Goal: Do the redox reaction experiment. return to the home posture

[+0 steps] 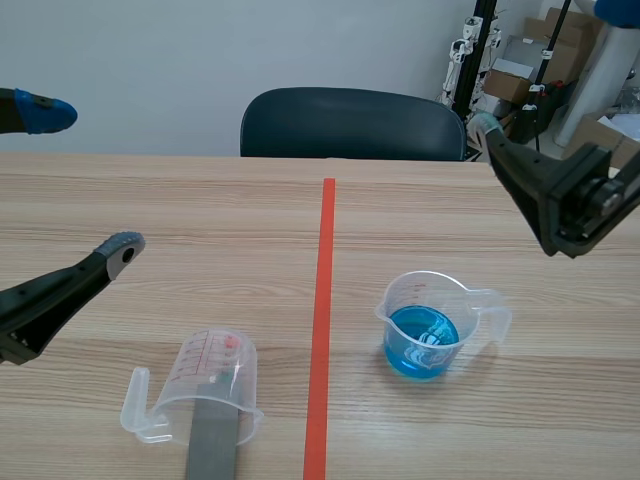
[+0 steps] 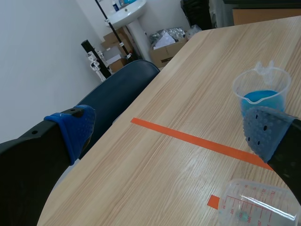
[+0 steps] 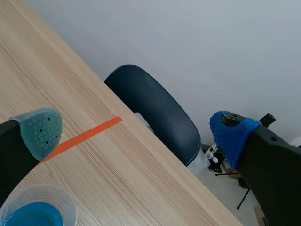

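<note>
Left end effector (image 2: 171,129): released, raised above tabletop (image 1: 150,200)
Right end effector (image 3: 136,131): released, raised
Blue-liquid cup (image 1: 425,335): right of tape line (image 1: 322,330)
Clear cup (image 1: 205,380): holds grey strip (image 1: 212,440)

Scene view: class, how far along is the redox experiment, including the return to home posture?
Looks done: blue liquid sits in the clear plastic measuring cup, and the grey flat strip is at the red-marked clear cup, neither held. In hand: nothing; the left tool and right tool are open, above the table. Left: perhaps only settling at home.
</note>
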